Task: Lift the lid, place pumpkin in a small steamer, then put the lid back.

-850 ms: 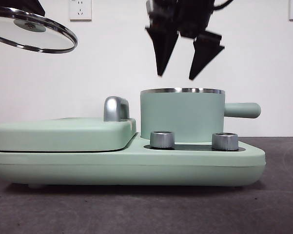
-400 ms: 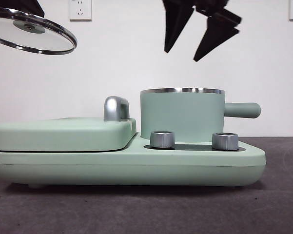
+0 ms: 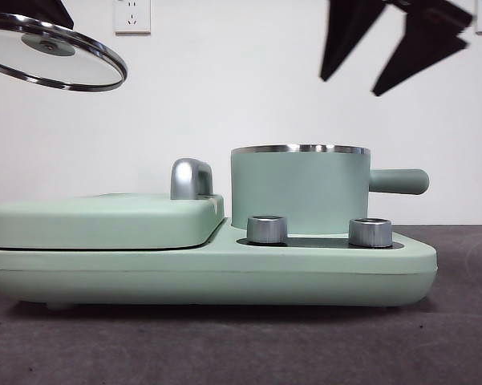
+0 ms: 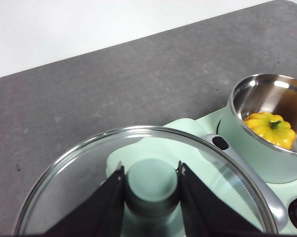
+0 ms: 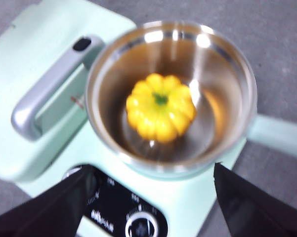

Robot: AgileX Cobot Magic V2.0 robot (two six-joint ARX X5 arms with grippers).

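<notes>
while the glossy yellow-orange ribbed pumpkin [image 5: 160, 106] sits inside the small mint-green steamer pot [image 3: 301, 189] under the right gripper's [image 3: 394, 50] empty, spread jaws, the left gripper [image 4: 149, 183] clamps the knob of the rigid, likely breakable, steel-rimmed glass lid [image 3: 56, 50], best held there.

You were looking at a staged test bench, not a lived-in kitchen: a bare white wall [image 3: 224, 88] with two plain sockets [image 3: 132, 14], a grey felt-like tabletop [image 4: 89, 98], and one mint-green cooking appliance [image 3: 208, 265] below the raised right gripper [image 3: 393, 48], holding a plastic pumpkin [image 5: 160, 106].
</notes>
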